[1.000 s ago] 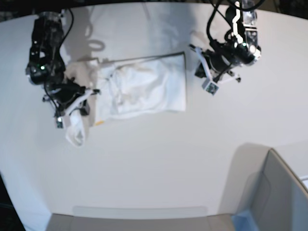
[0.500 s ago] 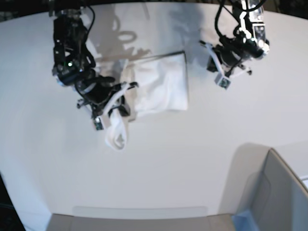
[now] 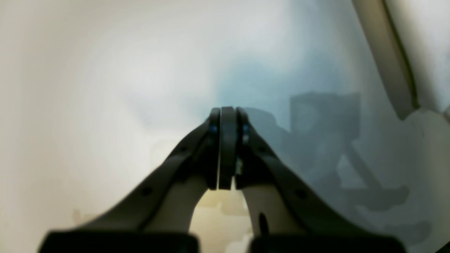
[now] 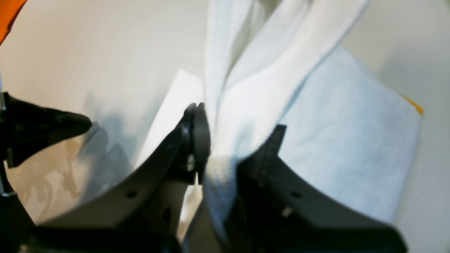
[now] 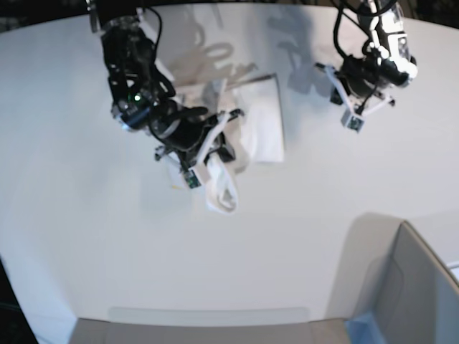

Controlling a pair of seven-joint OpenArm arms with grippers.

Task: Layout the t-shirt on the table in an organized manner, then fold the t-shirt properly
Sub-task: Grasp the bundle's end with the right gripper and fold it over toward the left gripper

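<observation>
Gripping a bunched fold of the t-shirt [image 5: 247, 136], right end effector [image 5: 215, 143] clenched on cloth, lifted over the folded stack's left side; stack's long axis across the surface [image 5: 301, 236]. Left end effector [image 5: 351, 107] clenched empty, right of the stack, well apart.

T-shirt [image 5: 259, 122] print — hidden; grey box [image 5: 416, 294] — cut off.

Bright, even light floods the large smooth white tabletop [image 5: 237, 258], which bows at the base view's edges. Arm shadows fall toward its far edge. Both wrist views are soft and blurred; a grey-blue shadow lies ahead in the left one.
</observation>
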